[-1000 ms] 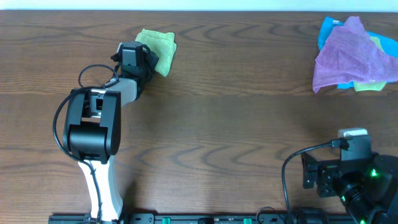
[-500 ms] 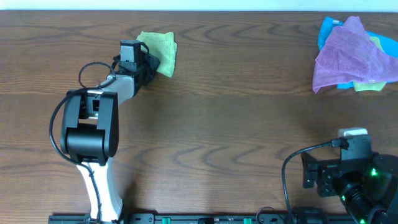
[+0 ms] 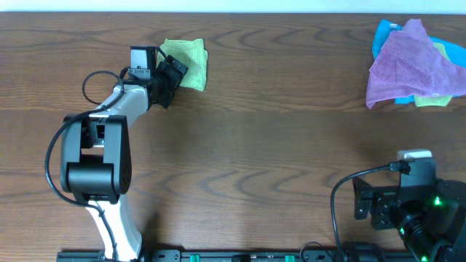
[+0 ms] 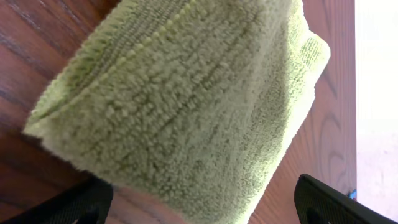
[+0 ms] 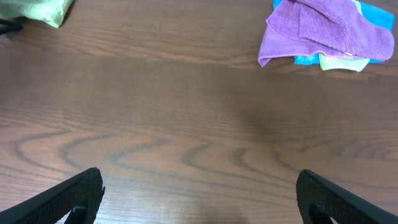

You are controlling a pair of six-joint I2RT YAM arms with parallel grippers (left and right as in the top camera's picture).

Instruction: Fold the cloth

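Observation:
The lime-green cloth (image 3: pixel 190 58) lies folded into a small thick bundle on the wooden table at the far left. My left gripper (image 3: pixel 173 78) stands open just in front of it. In the left wrist view the cloth (image 4: pixel 180 106) fills most of the frame. The left gripper (image 4: pixel 202 208) has its fingers (image 4: pixel 74 205) spread wide to either side of the cloth's near edge, with no grip on it. My right gripper (image 5: pixel 199 199) is open over bare wood at the near right (image 3: pixel 364 204), far from the cloth (image 5: pixel 40 9).
A purple cloth (image 3: pixel 408 62) lies heaped over a blue cloth (image 3: pixel 382 33) at the far right corner, also visible in the right wrist view as a purple cloth (image 5: pixel 329 28). The table's far edge runs just behind the green cloth.
My left gripper has opened and let go of the cloth, and the arm has swung a little to the left. The cloth stays folded on the table. The right arm has not moved.

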